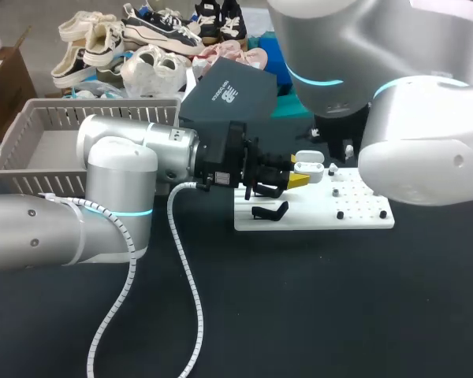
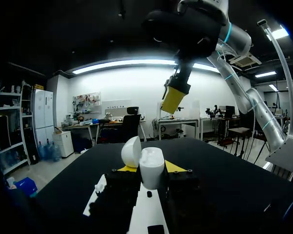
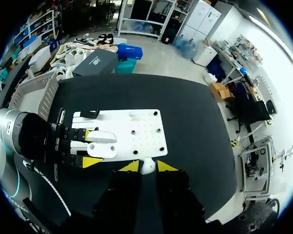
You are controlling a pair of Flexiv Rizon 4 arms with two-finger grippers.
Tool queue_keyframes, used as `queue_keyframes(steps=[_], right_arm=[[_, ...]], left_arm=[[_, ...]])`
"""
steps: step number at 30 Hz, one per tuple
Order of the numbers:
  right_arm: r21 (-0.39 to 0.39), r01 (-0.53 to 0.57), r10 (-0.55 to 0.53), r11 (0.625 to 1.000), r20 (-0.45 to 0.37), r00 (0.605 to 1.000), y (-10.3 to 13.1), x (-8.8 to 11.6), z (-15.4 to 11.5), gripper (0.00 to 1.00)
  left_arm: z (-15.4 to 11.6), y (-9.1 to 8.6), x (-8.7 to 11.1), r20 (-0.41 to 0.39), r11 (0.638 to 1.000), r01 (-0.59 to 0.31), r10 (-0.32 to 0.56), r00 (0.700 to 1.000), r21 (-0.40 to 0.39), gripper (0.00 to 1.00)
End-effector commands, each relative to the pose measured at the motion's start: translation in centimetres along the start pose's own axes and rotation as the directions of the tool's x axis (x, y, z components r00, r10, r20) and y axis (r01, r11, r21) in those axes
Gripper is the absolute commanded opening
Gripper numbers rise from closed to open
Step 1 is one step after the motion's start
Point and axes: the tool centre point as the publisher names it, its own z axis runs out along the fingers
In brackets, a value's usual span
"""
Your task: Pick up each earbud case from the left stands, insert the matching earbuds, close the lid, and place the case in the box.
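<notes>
Lying on black table [image 1: 299, 315], white board [image 1: 315, 218].

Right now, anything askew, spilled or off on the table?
Nothing stands out. The left end effector grips the case, lid open, over the white board; the right end effector holds an earbud. Nothing looks spilled or tipped.

Wide black table [image 1: 315, 307], matte and plain, dark surface spreading across the view, softly and evenly lit
</notes>
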Motion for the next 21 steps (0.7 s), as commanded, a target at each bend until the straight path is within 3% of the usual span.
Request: queue_keyframes(steps=[1,8,21], right_arm=[[0.131,-0.186,0.198,0.974,-0.078,0.977,0.6,0.0,-0.2,0.0],[0.108,-0.277,0.29,0.955,-0.13,0.948,1.7,0.6,-0.5,0.0],[0.07,-0.302,0.309,0.951,-0.154,0.938,2.5,0.6,-0.6,0.0]], left_arm=[[0.0,0.1,0.0,0.0,1.0,-0.001,0.001,1.0,0.001,0.0],[0.0,0.1,0.0,0.0,1.0,-0.001,0.001,1.0,0.001,0.0],[0.0,0.1,0.0,0.0,1.0,-0.001,0.001,1.0,0.001,0.0]])
